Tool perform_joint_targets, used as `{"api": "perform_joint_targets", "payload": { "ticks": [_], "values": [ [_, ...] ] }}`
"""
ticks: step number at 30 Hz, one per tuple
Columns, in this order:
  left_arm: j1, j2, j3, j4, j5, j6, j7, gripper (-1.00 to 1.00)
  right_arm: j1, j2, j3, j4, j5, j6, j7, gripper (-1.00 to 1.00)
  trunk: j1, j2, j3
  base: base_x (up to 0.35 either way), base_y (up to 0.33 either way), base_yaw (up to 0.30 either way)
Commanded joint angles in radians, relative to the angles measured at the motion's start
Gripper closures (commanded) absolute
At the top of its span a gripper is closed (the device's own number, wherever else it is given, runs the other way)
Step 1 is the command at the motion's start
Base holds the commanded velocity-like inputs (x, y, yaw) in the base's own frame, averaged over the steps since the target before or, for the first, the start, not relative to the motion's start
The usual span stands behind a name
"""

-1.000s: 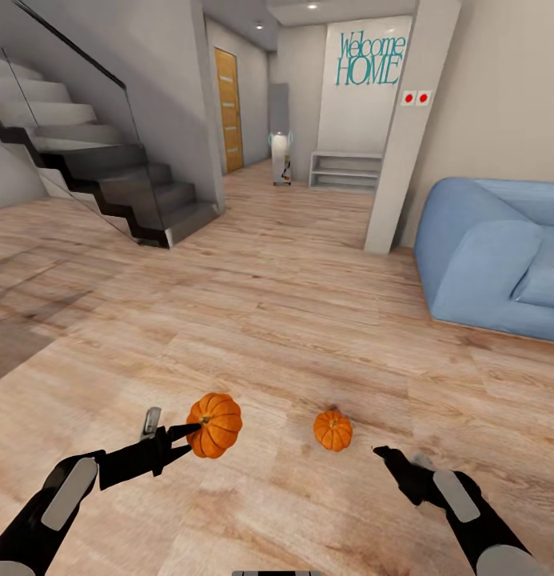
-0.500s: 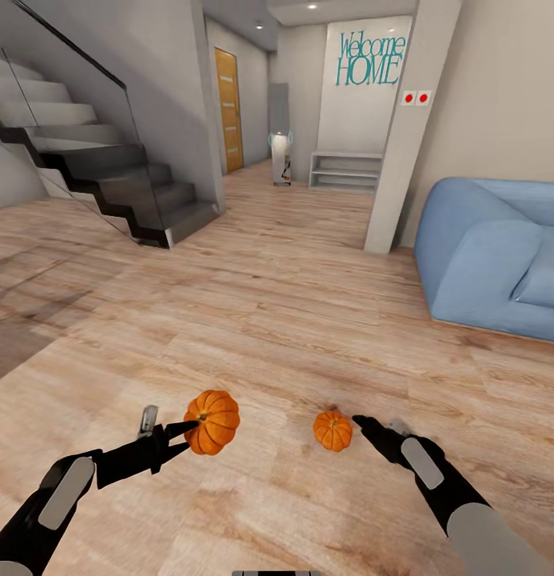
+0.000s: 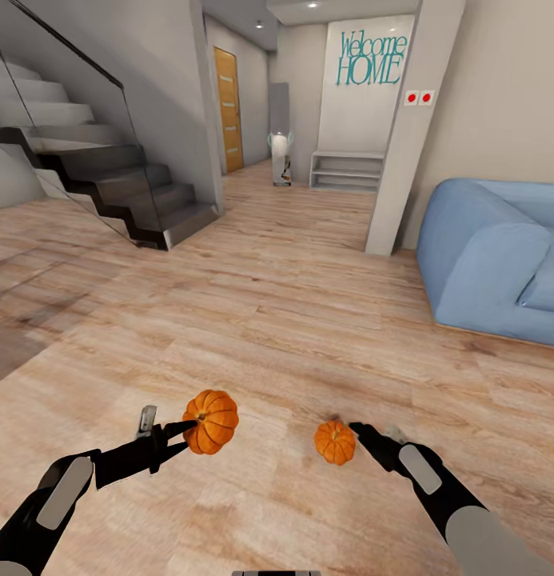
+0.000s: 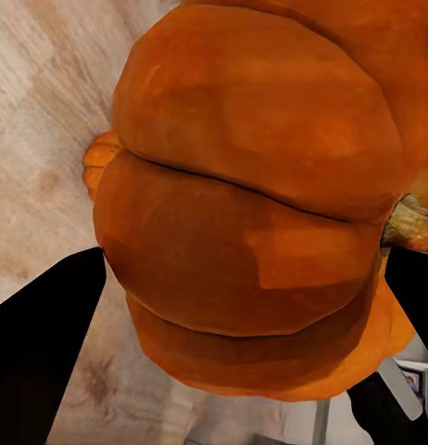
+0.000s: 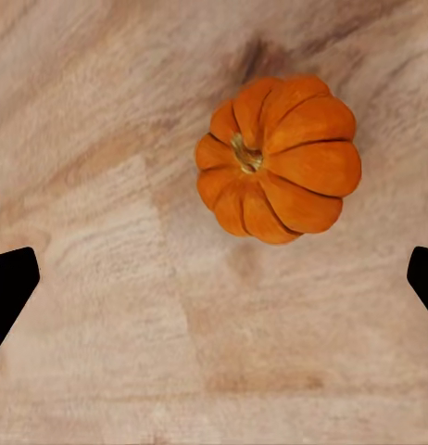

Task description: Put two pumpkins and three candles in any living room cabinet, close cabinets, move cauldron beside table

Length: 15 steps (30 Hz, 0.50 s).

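Observation:
My left gripper (image 3: 189,430) is shut on an orange ribbed pumpkin (image 3: 212,421) and holds it above the wooden floor; up close that pumpkin (image 4: 251,204) bulges between the two black fingers (image 4: 38,343). A second, smaller pumpkin (image 3: 335,442) sits on the floor, stem up. My right gripper (image 3: 371,442) is open just to its right, close to it. Seen from the right wrist, this pumpkin (image 5: 279,158) lies ahead of the spread black fingertips (image 5: 10,283), not between them. The candles, cabinet and cauldron are out of view.
A blue sofa (image 3: 492,260) stands at the right. A dark staircase with a glass rail (image 3: 109,176) rises at the left. A white pillar (image 3: 408,128) stands beside the sofa, and a hallway with a low white shelf (image 3: 345,170) runs behind. Wooden floor (image 3: 269,320) spreads ahead.
My right gripper has moved left, from well right of the floor pumpkin to just beside it. The left gripper still holds its pumpkin. The view has shifted slightly.

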Motion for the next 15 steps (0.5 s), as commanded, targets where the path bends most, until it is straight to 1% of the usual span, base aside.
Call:
{"api": "perform_joint_targets", "payload": {
  "ticks": [1,3,6,10,15],
  "values": [
    [-0.001,0.0,0.002,0.0,0.0,0.005,-0.004,1.0,0.0,-0.002,0.006,-0.001,-0.007,0.001,-0.004,-1.0,0.0,0.0,-0.001,0.314,0.0,0.0],
    [-0.001,0.0,0.002,0.0,0.0,0.005,-0.004,1.0,0.0,-0.001,0.006,-0.001,-0.008,0.0,-0.004,-1.0,0.0,0.0,-0.001,0.218,0.0,0.0],
    [-0.001,0.0,0.002,0.0,0.0,0.005,-0.005,1.0,0.0,-0.001,0.006,-0.001,-0.009,-0.002,-0.004,-1.0,0.0,0.0,-0.001,0.082,0.0,0.0],
    [-0.001,0.0,0.002,0.002,0.0,0.006,-0.005,1.0,0.0,0.002,0.006,-0.001,-0.009,-0.004,-0.004,-1.0,0.0,0.0,-0.001,0.198,0.026,0.0],
    [-0.001,0.0,0.002,0.001,0.001,0.006,-0.006,1.0,0.0,0.002,0.005,-0.001,-0.009,-0.004,-0.005,-1.0,0.0,0.0,-0.001,0.039,0.004,0.0]
  ]
}}
